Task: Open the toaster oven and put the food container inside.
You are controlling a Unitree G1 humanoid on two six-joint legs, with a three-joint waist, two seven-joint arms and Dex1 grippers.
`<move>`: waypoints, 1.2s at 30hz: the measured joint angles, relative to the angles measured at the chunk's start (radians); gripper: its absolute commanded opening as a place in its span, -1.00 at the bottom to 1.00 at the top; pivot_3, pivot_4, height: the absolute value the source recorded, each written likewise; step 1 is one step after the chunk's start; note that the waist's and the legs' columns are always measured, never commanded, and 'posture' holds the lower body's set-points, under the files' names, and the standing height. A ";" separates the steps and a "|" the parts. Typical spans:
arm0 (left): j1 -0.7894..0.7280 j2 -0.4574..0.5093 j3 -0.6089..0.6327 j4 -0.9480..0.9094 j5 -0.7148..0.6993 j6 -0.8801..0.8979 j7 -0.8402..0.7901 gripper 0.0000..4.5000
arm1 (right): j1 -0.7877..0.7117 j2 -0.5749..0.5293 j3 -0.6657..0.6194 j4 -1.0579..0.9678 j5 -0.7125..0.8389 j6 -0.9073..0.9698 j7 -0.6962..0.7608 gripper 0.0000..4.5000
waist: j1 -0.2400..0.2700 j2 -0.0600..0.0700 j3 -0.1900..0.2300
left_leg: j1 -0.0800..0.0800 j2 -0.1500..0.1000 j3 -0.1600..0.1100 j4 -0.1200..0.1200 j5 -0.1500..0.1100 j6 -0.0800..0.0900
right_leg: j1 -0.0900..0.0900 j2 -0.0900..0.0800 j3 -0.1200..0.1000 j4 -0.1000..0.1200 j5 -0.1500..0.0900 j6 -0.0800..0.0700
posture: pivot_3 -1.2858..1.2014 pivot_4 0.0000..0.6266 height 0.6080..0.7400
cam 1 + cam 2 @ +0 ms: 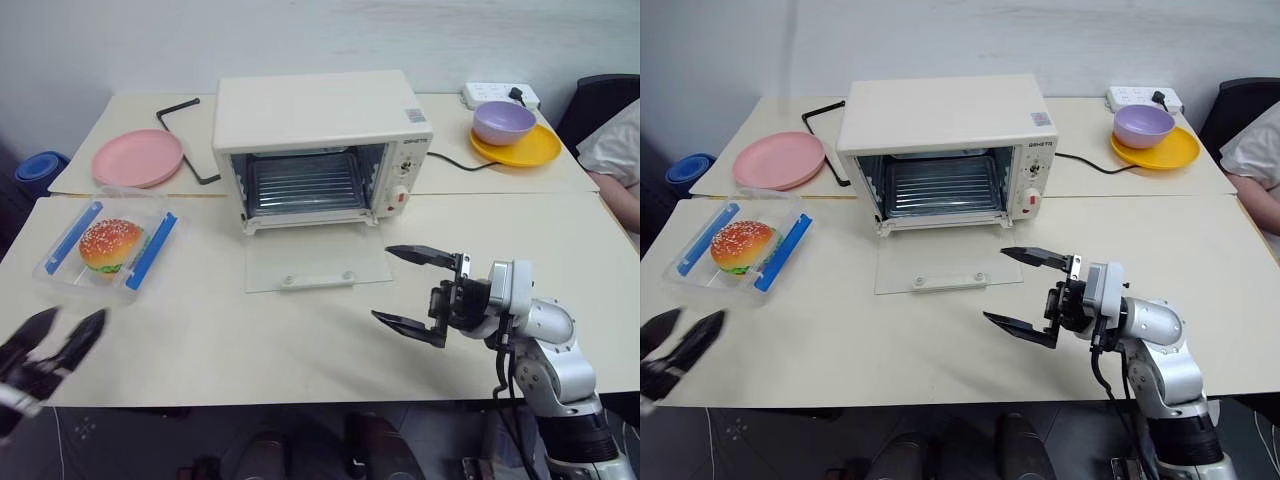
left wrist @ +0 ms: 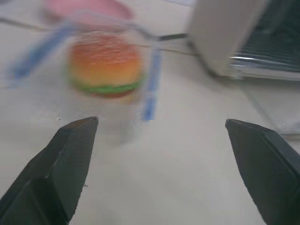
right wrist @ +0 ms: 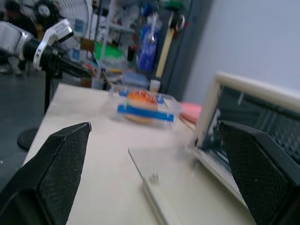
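The cream-white toaster oven (image 1: 320, 125) stands at the middle back of the table. Its glass door (image 1: 315, 262) lies open and flat on the tabletop, with the wire rack showing inside. The food container (image 1: 108, 248), a clear box with blue clips and a toy hamburger in it, sits on the table left of the oven. My left gripper (image 1: 68, 325) is open at the table's front left edge, short of the container and apart from it (image 2: 105, 65). In front of the door's right corner my right gripper (image 1: 382, 283) hovers open and empty, pointing left.
A pink plate (image 1: 138, 157) and a black bent rod (image 1: 185, 125) lie behind the container. At the back right a purple bowl (image 1: 503, 122) sits on a yellow plate (image 1: 525, 152), next to a power strip (image 1: 500, 95). A person's sleeve (image 1: 620, 150) shows at the right edge.
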 measured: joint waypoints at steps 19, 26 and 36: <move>-0.523 0.481 -0.136 0.404 -0.476 0.626 0.865 0.98 | -0.028 0.003 0.036 0.051 -0.038 -0.016 0.083 1.00 | -0.011 -0.002 -0.001 | 0.000 0.000 -0.001 -0.007 0.000 -0.005 | -0.004 0.000 -0.002 0.000 0.000 -0.001 | 0.03 -0.52 1.00; -0.726 0.489 -0.252 0.581 -0.344 0.636 0.881 0.98 | -0.008 0.021 0.042 0.043 -0.054 -0.025 0.053 1.00 | -0.005 -0.003 -0.001 | 0.000 0.000 -0.001 -0.008 0.002 -0.008 | -0.004 0.000 -0.002 0.000 0.000 -0.001 | 0.03 -0.52 1.00; -0.852 0.546 -0.342 0.810 -0.139 0.658 0.721 -0.12 | -0.010 0.030 0.044 0.039 -0.080 -0.028 0.008 1.00 | -0.010 -0.004 -0.001 | -0.001 -0.001 0.000 -0.009 0.003 -0.009 | -0.007 0.001 -0.001 0.002 0.000 -0.001 | 0.03 -0.52 1.00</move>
